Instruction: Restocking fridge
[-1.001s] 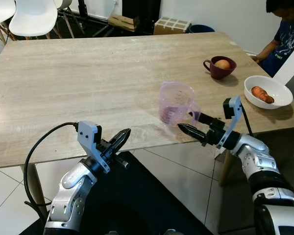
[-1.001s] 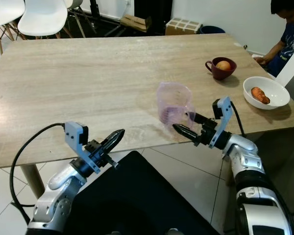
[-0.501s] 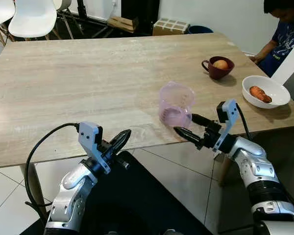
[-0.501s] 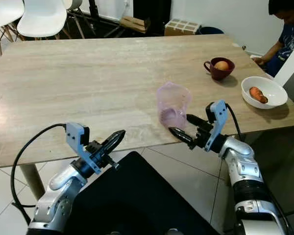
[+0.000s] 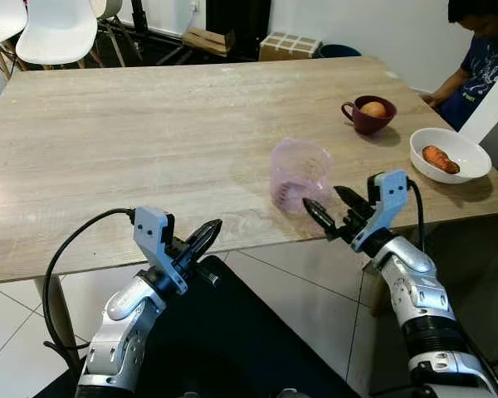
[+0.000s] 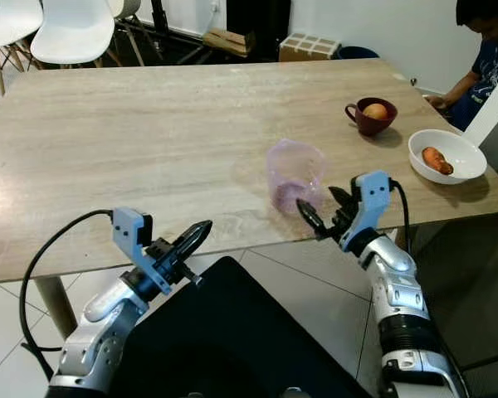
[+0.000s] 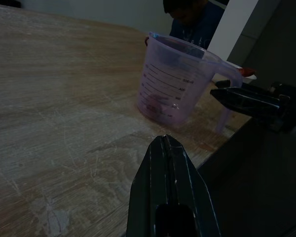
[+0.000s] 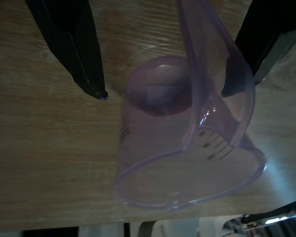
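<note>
White chairs [image 5: 54, 29] stand in the upper left of the frame, behind a pale wooden bench [image 5: 149, 133] that spans most of the view. Near the bench's front edge, centre-right, a translucent purple measuring jug [image 5: 298, 175] stands upright with its handle turned toward the right gripper [image 5: 334, 211]. That gripper sits just beside the jug at the bench edge, its fingers spread apart on either side of the handle without touching it. The left gripper [image 5: 204, 235] is held above bench height in the lower left, its fingers pressed together. At upper right, a dark red cup [image 5: 368, 114] holds an orange fruit [image 5: 374, 108], and a white bowl [image 5: 452, 157] holds a sweet potato [image 5: 441, 158]. A person [image 5: 481, 50] sits at the far right corner.
</note>
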Motion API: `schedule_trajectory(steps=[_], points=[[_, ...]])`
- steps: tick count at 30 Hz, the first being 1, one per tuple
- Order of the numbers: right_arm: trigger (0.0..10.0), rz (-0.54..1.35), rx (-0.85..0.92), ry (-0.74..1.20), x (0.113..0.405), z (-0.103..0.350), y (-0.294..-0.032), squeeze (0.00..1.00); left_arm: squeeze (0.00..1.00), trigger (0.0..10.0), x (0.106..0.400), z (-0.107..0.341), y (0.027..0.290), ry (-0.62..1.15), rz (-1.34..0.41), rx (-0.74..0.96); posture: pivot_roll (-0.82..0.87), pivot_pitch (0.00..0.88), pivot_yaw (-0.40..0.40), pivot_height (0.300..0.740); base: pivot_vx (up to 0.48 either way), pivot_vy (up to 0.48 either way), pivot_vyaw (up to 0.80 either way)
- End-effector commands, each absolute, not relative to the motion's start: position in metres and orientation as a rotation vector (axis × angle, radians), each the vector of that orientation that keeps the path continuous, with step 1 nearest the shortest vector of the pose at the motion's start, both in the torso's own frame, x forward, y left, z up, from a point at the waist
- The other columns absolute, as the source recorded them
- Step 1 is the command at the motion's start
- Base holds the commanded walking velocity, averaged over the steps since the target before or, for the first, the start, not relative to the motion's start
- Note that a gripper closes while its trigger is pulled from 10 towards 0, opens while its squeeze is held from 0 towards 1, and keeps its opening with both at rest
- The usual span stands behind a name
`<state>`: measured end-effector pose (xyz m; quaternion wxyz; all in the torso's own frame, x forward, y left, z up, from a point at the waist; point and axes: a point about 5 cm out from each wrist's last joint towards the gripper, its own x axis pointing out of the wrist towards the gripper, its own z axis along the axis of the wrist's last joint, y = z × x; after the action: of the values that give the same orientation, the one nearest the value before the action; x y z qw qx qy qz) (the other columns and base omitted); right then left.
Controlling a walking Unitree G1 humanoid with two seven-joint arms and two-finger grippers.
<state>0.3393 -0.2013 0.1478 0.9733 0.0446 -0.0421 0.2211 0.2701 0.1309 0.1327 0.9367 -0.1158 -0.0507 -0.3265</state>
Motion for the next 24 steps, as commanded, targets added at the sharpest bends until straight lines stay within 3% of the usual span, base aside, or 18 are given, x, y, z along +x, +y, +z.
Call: schedule_trajectory(steps=[1,5,17,24], points=[[10.0,0.401,0.127,-0.100,0.340,0.148,-0.206,0.00,0.00,10.0,0.270,0.129,0.131,-0.088,-0.663,-0.223,-0.06,0.130,-0.027,0.740,0.000,0.000,0.00],[10.0,0.392,0.166,-0.119,0.342,0.151,-0.204,0.00,0.00,10.0,0.270,0.128,0.131,-0.089,-0.662,-0.223,-0.06,0.129,-0.027,0.740,0.000,0.000,0.00],[10.0,0.623,0.221,-0.177,0.335,0.161,-0.166,0.00,0.00,10.0,0.270,0.129,0.131,-0.091,-0.661,-0.223,-0.06,0.129,-0.033,0.740,0.000,0.000,0.00],[10.0,0.605,0.163,-0.147,0.338,0.156,-0.162,0.00,0.00,10.0,0.270,0.128,0.131,-0.090,-0.658,-0.223,-0.06,0.129,-0.034,0.740,0.000,0.000,0.00]])
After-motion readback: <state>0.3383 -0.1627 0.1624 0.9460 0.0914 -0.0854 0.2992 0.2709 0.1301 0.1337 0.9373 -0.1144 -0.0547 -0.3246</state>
